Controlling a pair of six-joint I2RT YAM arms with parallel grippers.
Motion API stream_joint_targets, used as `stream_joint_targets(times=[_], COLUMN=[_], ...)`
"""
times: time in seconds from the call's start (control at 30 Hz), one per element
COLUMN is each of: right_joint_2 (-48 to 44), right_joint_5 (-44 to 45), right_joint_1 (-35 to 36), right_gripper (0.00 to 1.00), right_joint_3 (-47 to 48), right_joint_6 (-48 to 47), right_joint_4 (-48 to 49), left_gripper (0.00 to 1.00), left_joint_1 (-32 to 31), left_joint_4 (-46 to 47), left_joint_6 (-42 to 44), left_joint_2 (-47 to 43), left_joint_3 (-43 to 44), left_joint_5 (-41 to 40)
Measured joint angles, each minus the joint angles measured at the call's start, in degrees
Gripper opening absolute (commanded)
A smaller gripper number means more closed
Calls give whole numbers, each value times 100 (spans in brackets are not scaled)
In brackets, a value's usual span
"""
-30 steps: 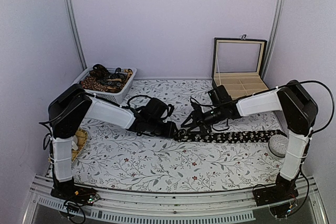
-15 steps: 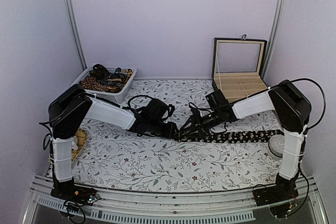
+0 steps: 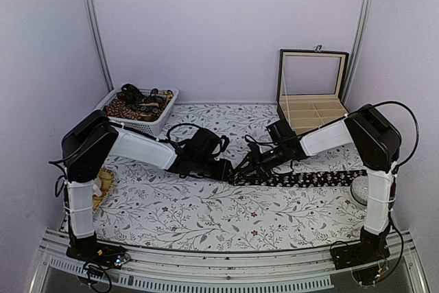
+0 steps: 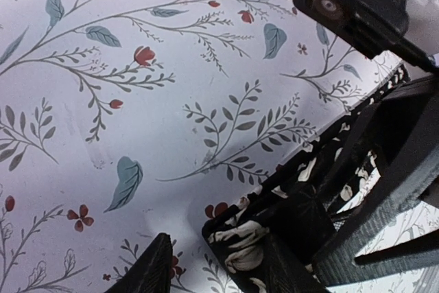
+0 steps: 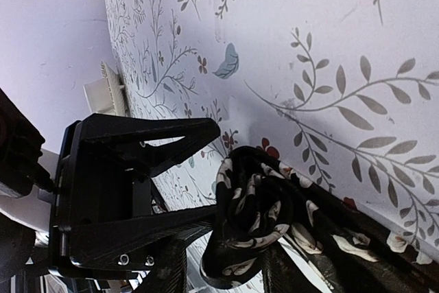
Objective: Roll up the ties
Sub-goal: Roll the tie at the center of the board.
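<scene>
— Where does the tie lie?

— The long black fabric necktie [image 3: 309,178] with pale flower specks lies flat on the white floral tablecloth [image 3: 206,217]. It runs from the table's centre toward 3 o'clock. Its centre end is curled into a loose roll.

— And the grippers?

— Both meet at that roll. The left gripper [image 3: 228,170] reaches in from 9 o'clock. Its jaws stand partly apart around the curled end, and one finger [image 4: 154,269] is clear of the fabric, with cloth showing between. The right gripper [image 3: 242,168] comes in from 2 o'clock with a finger on either side of the roll; I cannot tell whether they pinch it.

— What sits near the edges?

— At 10 o'clock a white plastic lattice basket [image 3: 156,126] holds brown and black patterned ties [image 3: 134,106]. At 1 o'clock stands a black box [image 3: 312,110] with its lid up and cream compartments. A pale round dome [image 3: 361,189] sits at the 4 o'clock edge, just beside the necktie's far end.

— Room to move?

— Bare floral cloth spreads from the necktie toward 6 o'clock, as far as the metal rail [image 3: 219,265].
</scene>
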Motion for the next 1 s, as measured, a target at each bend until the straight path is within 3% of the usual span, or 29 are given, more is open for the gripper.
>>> stream_joint_targets(times=[0.23,0.43,0.77,1.0], right_joint_2=[72,72,350,474], right_joint_5=[42,136,177,177], right_joint_1=[0,0,0,0], right_gripper=[21,17,17,17], right_joint_3=[0,0,210,256], right_joint_6=[-52,-157,-496,-616], right_joint_4=[-20,-35,-46,-4], left_gripper=[46,52,83,100], left_joint_1=[-9,-7,125,251], left_joint_4=[-4,52,479,304], left_joint_6=[20,-22,-111,918], left_joint_2=[-2,-225,-887,-935], left_joint_3=[0,-262,-739,-787], left_joint_5=[-7,46,551,737])
